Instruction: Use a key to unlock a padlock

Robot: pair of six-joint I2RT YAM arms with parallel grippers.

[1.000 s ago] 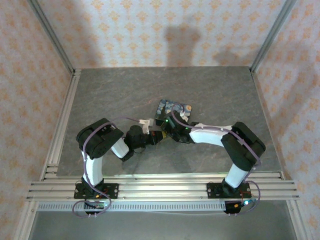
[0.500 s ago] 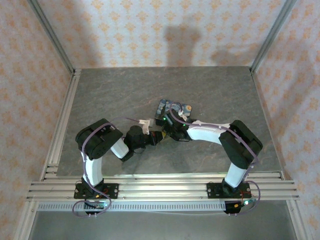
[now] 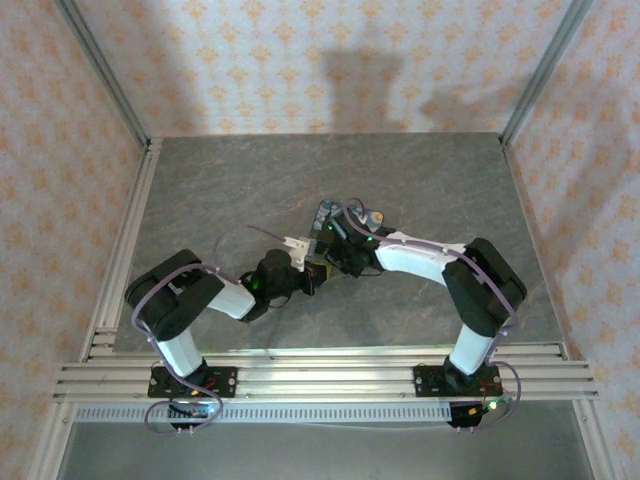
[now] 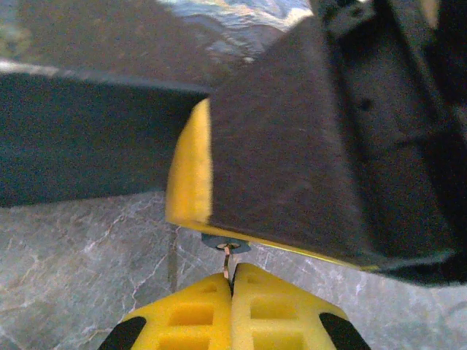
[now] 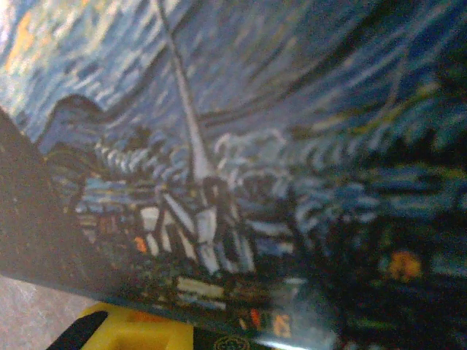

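In the left wrist view my left gripper [image 4: 233, 281] has its yellow fingertips shut on the key [image 4: 228, 261], a thin pale sliver pointing up. The key's tip touches the small grey keyhole face of the padlock [image 4: 225, 242]. The padlock peeks out under the yellow-and-black finger [image 4: 191, 175] of my right gripper, which covers the rest of it. From above, the left gripper [image 3: 312, 275] and right gripper [image 3: 335, 260] meet tip to tip at mid-table. In the right wrist view one yellow finger [image 5: 124, 332] shows at the bottom edge.
The dark blue swirly-print box [image 3: 373, 216] lies just behind the right gripper, and its printed lid [image 5: 277, 146] sits close to the right wrist camera. Grey stone-pattern table [image 3: 220, 190] spreads around. Patterned walls and aluminium rails [image 3: 125, 250] enclose the table.
The left arm's elbow has swung left and lower, stretching the forearm toward the centre. The right arm has shifted slightly over the box. The two grippers stay together.
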